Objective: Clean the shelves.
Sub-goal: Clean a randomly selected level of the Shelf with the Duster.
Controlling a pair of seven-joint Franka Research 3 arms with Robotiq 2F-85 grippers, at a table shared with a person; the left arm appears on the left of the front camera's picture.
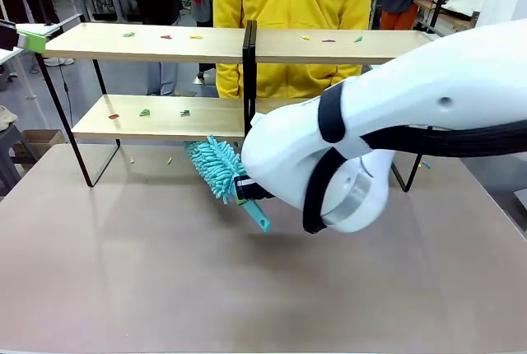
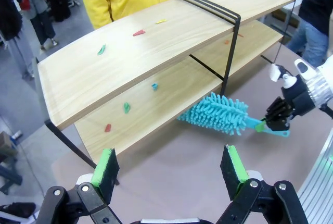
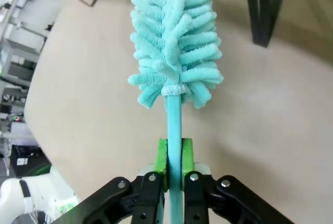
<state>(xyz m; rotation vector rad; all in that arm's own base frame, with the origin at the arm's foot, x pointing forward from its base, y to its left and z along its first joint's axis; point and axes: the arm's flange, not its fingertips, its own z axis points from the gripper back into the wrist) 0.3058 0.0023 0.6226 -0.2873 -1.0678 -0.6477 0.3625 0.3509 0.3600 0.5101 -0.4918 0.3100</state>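
The shelves (image 1: 165, 43) (image 2: 156, 47) stand across the far half of the table, two light wood boards on a black frame with a centre post (image 1: 249, 74). Small coloured scraps (image 1: 145, 112) lie on both boards. My right gripper (image 1: 247, 188) (image 2: 278, 117) (image 3: 174, 164) is shut on the handle of a teal fluffy duster (image 1: 216, 165) (image 2: 216, 112) (image 3: 174, 36). The duster's head reaches up to the lower board's front edge, just left of the post. My left gripper (image 2: 170, 166) hangs open and empty, high off the shelves' left end, one green pad (image 1: 33, 41) showing.
A person in a yellow top (image 1: 288, 0) stands right behind the shelves. The big white right arm (image 1: 428, 107) crosses in front of the shelves' right half. Two scraps (image 1: 169, 160) lie on the grey-brown tabletop (image 1: 165, 272) under the lower board.
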